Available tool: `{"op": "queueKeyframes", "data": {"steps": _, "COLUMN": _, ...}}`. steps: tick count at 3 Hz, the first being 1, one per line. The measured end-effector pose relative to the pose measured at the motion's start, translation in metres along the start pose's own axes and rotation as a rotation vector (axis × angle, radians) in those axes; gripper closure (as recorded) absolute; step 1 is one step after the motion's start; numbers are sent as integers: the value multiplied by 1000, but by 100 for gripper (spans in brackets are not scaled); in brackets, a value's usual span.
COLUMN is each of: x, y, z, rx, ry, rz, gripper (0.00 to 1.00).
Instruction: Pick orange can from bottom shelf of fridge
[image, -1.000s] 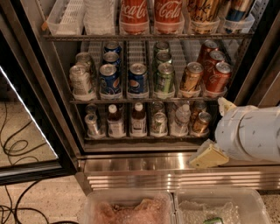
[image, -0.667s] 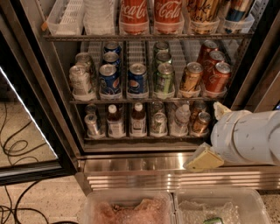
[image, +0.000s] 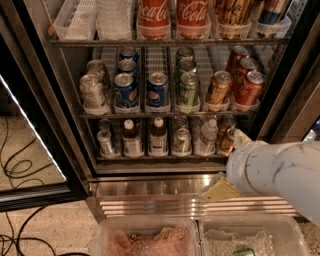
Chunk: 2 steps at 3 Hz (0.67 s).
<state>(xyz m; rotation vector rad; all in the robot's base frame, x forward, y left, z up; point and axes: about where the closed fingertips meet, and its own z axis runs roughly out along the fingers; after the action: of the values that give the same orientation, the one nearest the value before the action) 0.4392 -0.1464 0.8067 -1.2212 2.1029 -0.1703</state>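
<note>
Camera view: the gripper (image: 223, 164), lower right of the frame, has its jaws spread wide and empty, just beside the orange can (image: 227, 141), which stands at the right end of the bottom shelf (image: 150, 157) of the fridge (image: 150, 192).

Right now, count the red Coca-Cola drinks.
2 Coca-Cola drinks, side by side on the top rack; others may hide behind. Gripper at the bottom shelf's right end, near the orange can.

High camera looks down into the fridge (image: 150, 187), jaws at lower right.
</note>
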Motion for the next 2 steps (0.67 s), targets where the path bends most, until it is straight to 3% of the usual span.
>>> {"op": "queueKeyframes", "data": {"steps": 2, "x": 15, "y": 3, "z": 36, "rx": -5, "ry": 31, "rz": 3, "gripper": 0}}
